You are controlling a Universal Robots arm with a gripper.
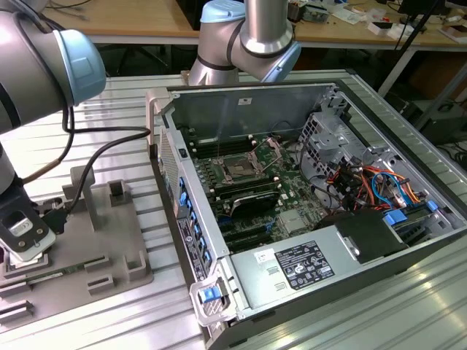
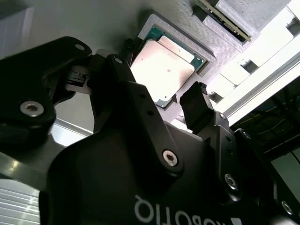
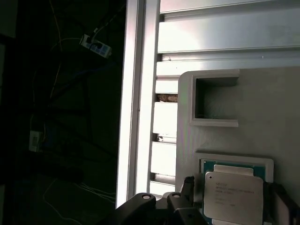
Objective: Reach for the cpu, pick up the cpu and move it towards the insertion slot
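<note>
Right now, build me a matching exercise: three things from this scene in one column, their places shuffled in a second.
1. silvery square cpu chip
2. square metal-framed insertion slot
3. black gripper

A. on the green circuit board inside the open computer case
B. directly over the cpu
C. seated in a recess of the grey plastic tray

Pairs: 1-C, 2-A, 3-B.

we see the exterior view from high up and well back, tilted down over the open computer case and the grey tray at the exterior view's left; both wrist views sit very near that same tray, facing its surface; the second wrist view looks past the black gripper; both wrist views share the cpu in its recess; the first wrist view also takes in the table edge and dark floor beyond.
</note>
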